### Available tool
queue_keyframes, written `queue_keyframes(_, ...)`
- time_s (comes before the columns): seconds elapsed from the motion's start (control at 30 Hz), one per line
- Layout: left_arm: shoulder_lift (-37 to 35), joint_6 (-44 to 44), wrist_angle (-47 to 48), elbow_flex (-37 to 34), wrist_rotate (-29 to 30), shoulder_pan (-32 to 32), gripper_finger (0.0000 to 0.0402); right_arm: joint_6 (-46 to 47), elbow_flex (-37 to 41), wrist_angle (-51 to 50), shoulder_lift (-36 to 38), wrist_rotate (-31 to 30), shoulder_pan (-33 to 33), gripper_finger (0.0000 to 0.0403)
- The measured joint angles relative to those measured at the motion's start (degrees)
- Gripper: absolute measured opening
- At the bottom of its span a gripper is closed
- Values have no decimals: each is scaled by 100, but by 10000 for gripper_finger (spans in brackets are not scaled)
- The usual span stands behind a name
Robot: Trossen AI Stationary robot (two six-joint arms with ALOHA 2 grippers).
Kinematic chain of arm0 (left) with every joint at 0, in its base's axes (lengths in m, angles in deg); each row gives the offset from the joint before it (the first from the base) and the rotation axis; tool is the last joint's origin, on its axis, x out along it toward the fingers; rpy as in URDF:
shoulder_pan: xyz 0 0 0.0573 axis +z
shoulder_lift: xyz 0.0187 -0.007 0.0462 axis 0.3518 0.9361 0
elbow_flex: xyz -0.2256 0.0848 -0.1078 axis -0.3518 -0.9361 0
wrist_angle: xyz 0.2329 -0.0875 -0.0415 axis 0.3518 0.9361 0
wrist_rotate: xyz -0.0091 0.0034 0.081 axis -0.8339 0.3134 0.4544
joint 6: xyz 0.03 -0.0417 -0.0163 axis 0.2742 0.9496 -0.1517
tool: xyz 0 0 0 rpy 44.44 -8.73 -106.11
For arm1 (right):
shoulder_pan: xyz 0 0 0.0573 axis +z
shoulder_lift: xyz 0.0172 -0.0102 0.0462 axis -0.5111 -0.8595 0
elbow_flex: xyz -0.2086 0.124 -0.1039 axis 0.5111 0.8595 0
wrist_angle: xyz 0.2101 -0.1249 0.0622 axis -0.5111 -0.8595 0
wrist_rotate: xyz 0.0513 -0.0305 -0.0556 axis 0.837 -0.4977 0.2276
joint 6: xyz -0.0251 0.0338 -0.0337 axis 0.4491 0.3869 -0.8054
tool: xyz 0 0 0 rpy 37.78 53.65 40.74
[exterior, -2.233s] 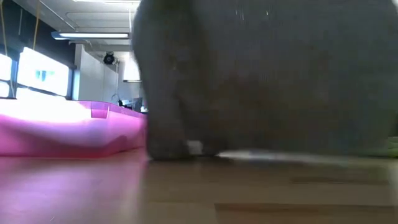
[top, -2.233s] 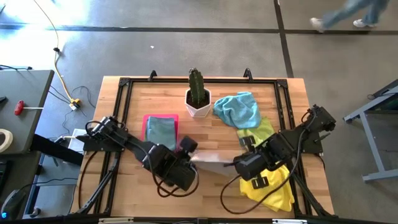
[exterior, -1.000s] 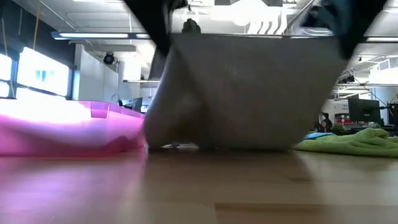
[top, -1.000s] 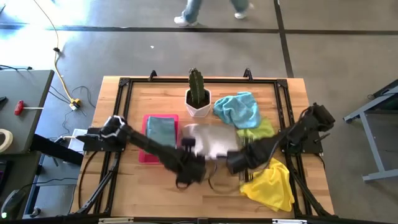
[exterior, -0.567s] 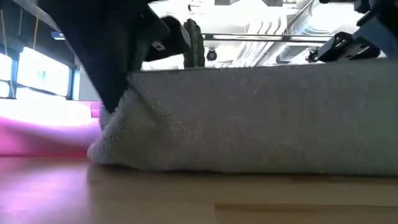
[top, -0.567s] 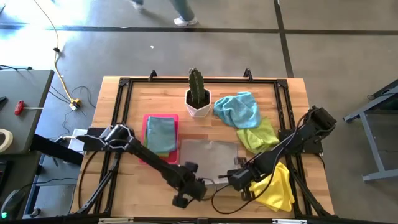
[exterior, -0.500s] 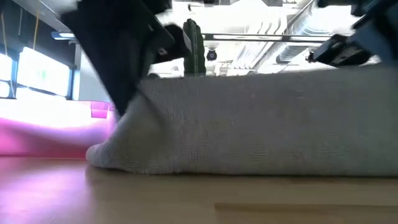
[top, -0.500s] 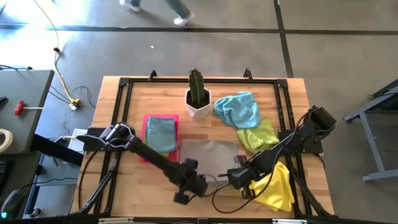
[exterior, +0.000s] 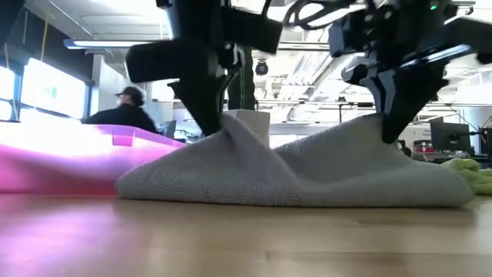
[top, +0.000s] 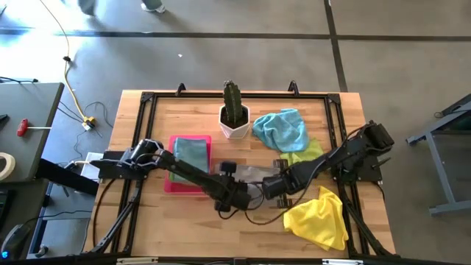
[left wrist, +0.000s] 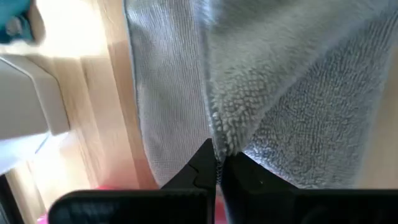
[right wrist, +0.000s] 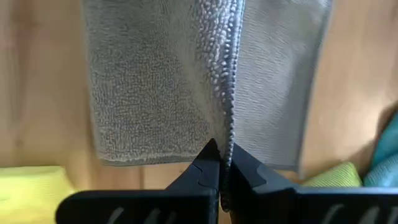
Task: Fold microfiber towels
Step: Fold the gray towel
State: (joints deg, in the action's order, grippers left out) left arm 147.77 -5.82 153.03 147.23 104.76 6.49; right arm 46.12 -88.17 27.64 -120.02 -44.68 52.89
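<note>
A grey microfiber towel [top: 250, 175] lies in the middle of the table, between my two grippers, and is drawn up into two peaks in the low view [exterior: 307, 173]. My left gripper [top: 229, 197] is shut on its left part. My right gripper [top: 271, 187] is shut on its right part. A teal towel [top: 190, 156] lies folded in the pink tray [top: 174, 184]. Light blue [top: 282, 129], lime green [top: 305, 154] and yellow [top: 320, 217] towels lie loose on the right. My left gripper pinches the grey towel's hemmed edge [left wrist: 224, 140] between its two shut fingers, coming from above and pointing down. The cloth rises to a peak [exterior: 244, 123] under the fingers; the rest lies slack on the table. My right gripper pinches a hemmed edge of the grey towel [right wrist: 229, 130] between its two shut fingers, from above, pointing down. The cloth rises to a peak [exterior: 367, 129] there and slopes down to the table on both sides.
A cactus in a white pot [top: 235, 118] stands at the far middle. A black frame [top: 147, 99] rims the table. A person [exterior: 127, 108] shows in the room behind the tray. Bare wood [top: 243, 232] lies along the near edge.
Both grippers, still shut on the grey towel, first went toward the near edge and laid it out flat, then came back toward the far edge and closer together. The held near edge has been drawn back over the rest, which stayed on the table.
</note>
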Motion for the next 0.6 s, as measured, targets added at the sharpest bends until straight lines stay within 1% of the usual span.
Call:
queue_keyframes(0.13, 0, 33, 15, -289, 37, 174, 0, -2, 0, -266, 0, 45, -226, 0)
queue_keyframes(0.23, 0, 48, -7, -480, 237, 301, 0, -4, 0, -328, 0, 48, -394, 0)
queue_keyframes(0.43, 0, 29, -181, -545, 688, 496, 0, 161, 184, -197, -3, 124, -711, 0)
queue_keyframes(0.6, 28, -326, -525, -543, 608, 588, 0, 160, 385, -38, -3, 226, -831, 0)
